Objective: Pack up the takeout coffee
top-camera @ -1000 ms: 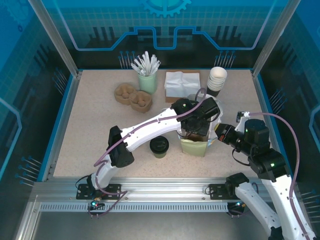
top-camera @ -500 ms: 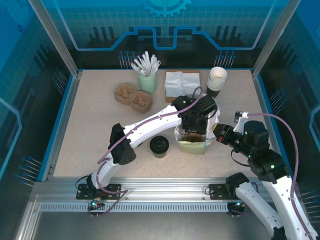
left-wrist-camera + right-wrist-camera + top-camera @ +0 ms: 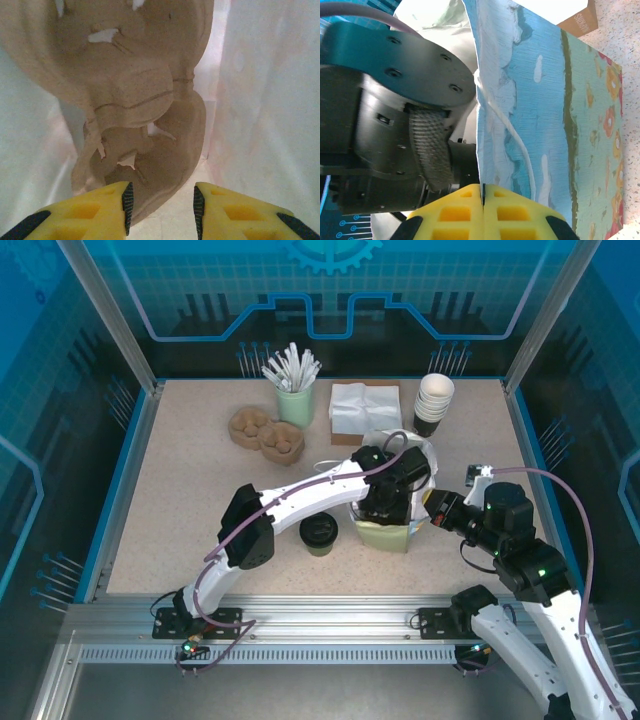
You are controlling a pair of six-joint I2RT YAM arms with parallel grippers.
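The takeout coffee (image 3: 318, 531), a small dark cup with a black lid, stands on the table just left of the paper bag (image 3: 385, 536). My left gripper (image 3: 389, 502) reaches down into the bag's mouth. In the left wrist view the left gripper (image 3: 162, 199) is open. A brown pulp cup carrier (image 3: 150, 125) leans inside the bag beyond the left finger, and the white bag floor shows between the jaws. My right gripper (image 3: 483, 189) is shut on the rim of the bag's wall (image 3: 545, 100), at the bag's right side (image 3: 432, 512).
Two more pulp carriers (image 3: 265, 435) lie at the back left. A green cup of stirrers (image 3: 293, 390), a napkin box (image 3: 362, 408) and a stack of white-rimmed cups (image 3: 433, 400) stand along the back. The left forearm (image 3: 300, 502) passes just behind the coffee.
My left gripper has sunk deeper into the bag and its wrist now covers the brown carrier at the mouth. The right gripper keeps its hold on the bag rim.
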